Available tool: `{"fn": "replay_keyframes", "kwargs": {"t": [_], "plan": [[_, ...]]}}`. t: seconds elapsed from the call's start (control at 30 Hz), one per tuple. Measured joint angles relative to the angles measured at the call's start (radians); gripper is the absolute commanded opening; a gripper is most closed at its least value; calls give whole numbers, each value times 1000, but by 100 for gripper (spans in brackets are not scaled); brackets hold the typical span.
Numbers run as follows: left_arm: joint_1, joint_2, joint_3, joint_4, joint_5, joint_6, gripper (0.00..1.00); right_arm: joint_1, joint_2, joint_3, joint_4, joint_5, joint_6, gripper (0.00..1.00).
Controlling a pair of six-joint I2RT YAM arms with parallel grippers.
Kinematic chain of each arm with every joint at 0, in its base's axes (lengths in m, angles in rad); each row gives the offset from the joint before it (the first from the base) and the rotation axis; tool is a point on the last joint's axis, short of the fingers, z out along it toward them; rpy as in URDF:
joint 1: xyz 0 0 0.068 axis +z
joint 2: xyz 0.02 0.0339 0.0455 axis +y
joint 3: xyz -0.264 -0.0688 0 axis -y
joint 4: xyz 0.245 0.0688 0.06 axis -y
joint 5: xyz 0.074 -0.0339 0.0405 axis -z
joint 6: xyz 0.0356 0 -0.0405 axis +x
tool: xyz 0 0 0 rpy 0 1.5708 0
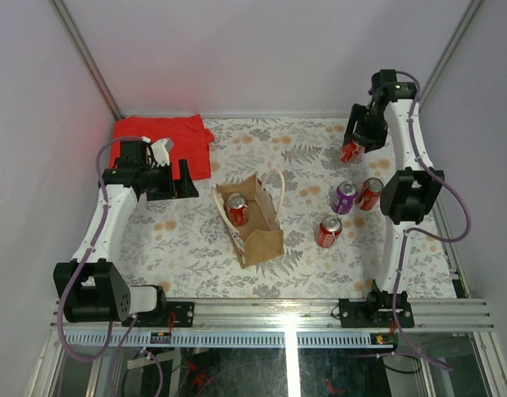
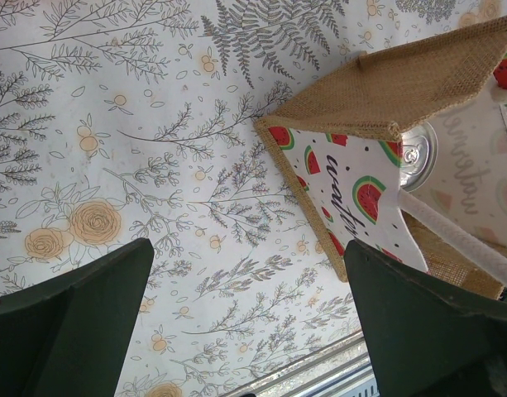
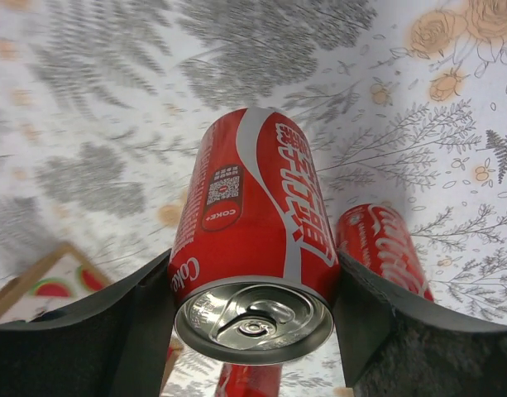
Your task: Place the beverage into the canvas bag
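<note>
Top external view: the right tool (image 1: 352, 150) is clamped on a red can (image 1: 350, 154) at the far right of the desk (image 1: 195, 248), well apart from the bag (image 1: 266, 243). The bag stands open mid-desk with a second can (image 1: 236, 208) inside. The left tool (image 1: 180, 179), fingers wide apart and empty, sits just left of the bag. A purple can (image 1: 345, 197) stands to the bag's right.

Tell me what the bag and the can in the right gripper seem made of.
Canvas bag: coarse tan jute-like weave, matte, threads visible; outer panel smooth, watermelon-printed. Held can: apparently aluminium, glossy red printed wall, bare shiny silver top with pull tab.
</note>
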Motion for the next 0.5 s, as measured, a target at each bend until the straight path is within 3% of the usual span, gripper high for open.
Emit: {"fn": "replay_keyframes", "kwargs": {"t": [0.3, 0.5], "plan": [[0, 0, 0, 0, 7, -3, 100, 10, -283, 16, 87, -185, 73, 0], [0, 0, 0, 0, 15, -8, 100, 132, -343, 66, 108, -215, 112, 0]]}}
